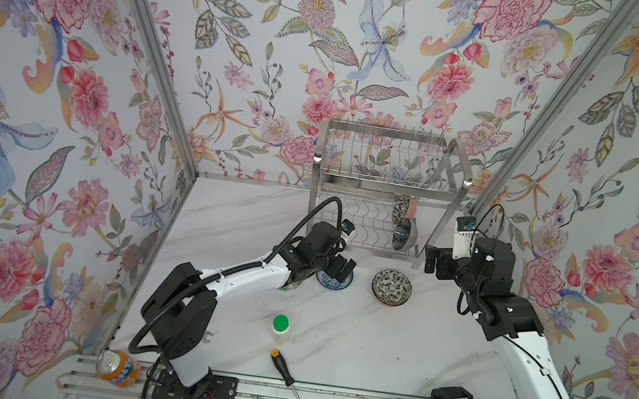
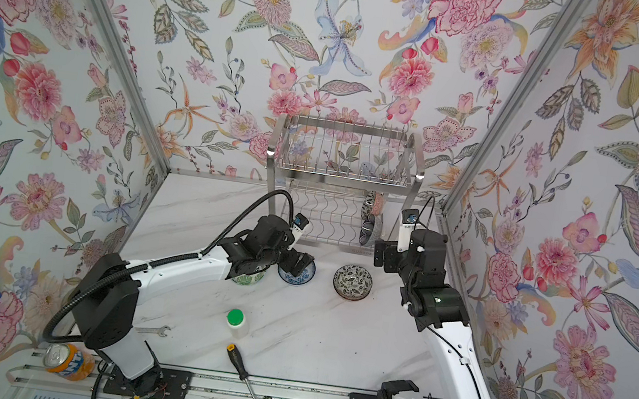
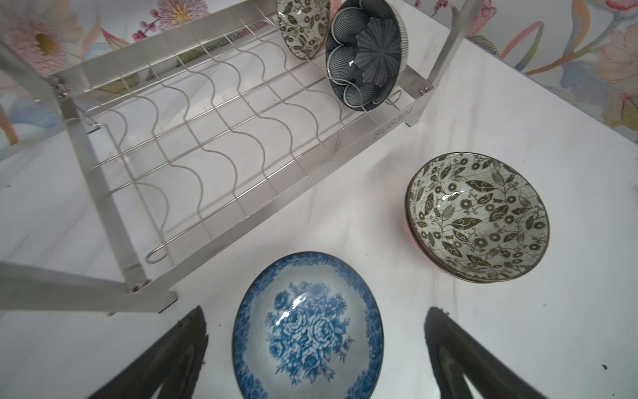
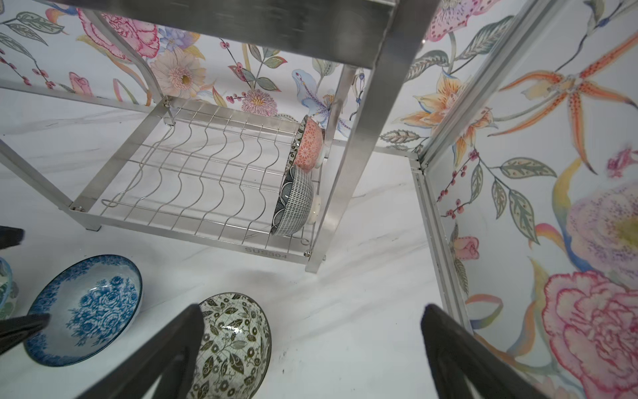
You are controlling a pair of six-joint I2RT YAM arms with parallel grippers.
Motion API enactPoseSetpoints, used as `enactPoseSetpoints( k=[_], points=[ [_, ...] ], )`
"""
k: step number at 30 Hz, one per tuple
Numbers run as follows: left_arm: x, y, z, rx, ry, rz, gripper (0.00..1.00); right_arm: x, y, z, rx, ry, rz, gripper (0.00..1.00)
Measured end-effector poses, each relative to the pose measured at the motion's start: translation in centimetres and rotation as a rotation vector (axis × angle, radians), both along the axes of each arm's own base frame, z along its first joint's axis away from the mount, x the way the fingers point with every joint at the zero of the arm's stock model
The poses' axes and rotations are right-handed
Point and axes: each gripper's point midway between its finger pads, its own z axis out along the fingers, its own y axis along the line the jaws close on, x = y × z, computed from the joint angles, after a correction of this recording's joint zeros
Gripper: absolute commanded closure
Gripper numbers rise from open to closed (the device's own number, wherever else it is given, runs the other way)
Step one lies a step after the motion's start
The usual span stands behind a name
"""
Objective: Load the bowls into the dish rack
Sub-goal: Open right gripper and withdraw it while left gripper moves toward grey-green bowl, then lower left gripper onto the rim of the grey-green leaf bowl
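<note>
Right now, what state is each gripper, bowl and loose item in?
left gripper: open, empty
right gripper: open, empty
blue floral bowl: upright on table
green leaf bowl: upright, partly hidden
black-and-white floral bowl: upright on table
navy petal bowl: on edge, dish rack lower shelf
pink-backed floral bowl: on edge beside it
green-capped bottle: upright, capped
orange soda can: standing upright

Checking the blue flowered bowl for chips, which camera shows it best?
The left wrist view: the blue flowered bowl sits large and uncovered, framed by the open left gripper. The right wrist view shows it smaller. In both top views the left gripper hides part of it.
</note>
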Motion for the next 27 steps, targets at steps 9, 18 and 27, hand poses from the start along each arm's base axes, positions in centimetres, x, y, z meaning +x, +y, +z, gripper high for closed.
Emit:
enactPoseSetpoints(
  k=[9, 18, 27],
  points=[
    [-0.3, -6.9, -2.4, -0.009, 0.087, -0.096, 0.01, -0.6, -0.1, -1.6, 0.064, 0.088, 0.001, 0.00],
    [0.0, -10.5, -3.8, 0.020, 0.126, -0.133, 0.02, -0.7, 0.0, -1.6, 0.074, 0.092, 0.005, 0.01],
    [-0.4, -11.9, -6.4, 0.089, 0.168, -0.151, 0.18, -0.9, 0.3, -1.5, 0.084, 0.088, 0.021, 0.01]
  ],
)
